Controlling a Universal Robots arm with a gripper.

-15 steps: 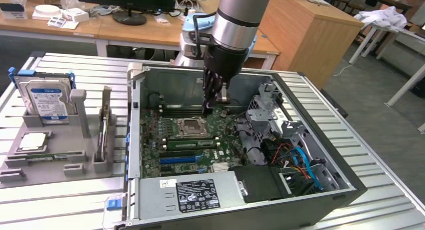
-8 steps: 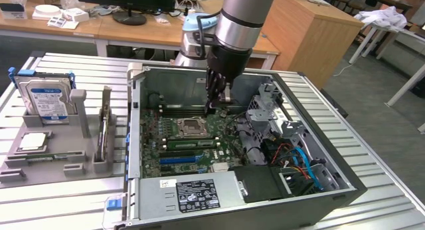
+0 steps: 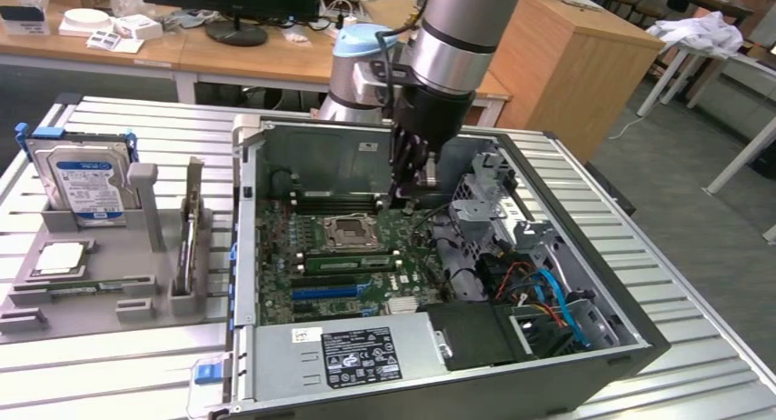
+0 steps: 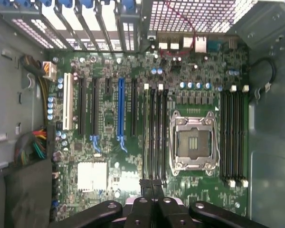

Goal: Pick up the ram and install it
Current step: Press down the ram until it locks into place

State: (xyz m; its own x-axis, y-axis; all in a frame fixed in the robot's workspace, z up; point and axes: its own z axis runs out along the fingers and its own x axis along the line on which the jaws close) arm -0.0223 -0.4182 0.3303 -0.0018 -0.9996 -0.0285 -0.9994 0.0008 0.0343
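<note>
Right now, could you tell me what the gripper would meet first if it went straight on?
Probably the motherboard, by the end of the memory slots beside the processor socket; depth is unclear.

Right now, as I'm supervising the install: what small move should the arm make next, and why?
Probably a small sideways move, staying high above the board. The shut pincer hangs over the motherboard, its tips in line with the memory slots beside the empty socket, where a green stick, likely the ram, stands. Whether it is seated I cannot tell.

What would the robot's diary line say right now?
gripper: shut | place: inside computer case, above motherboard | held: cannot tell
</note>
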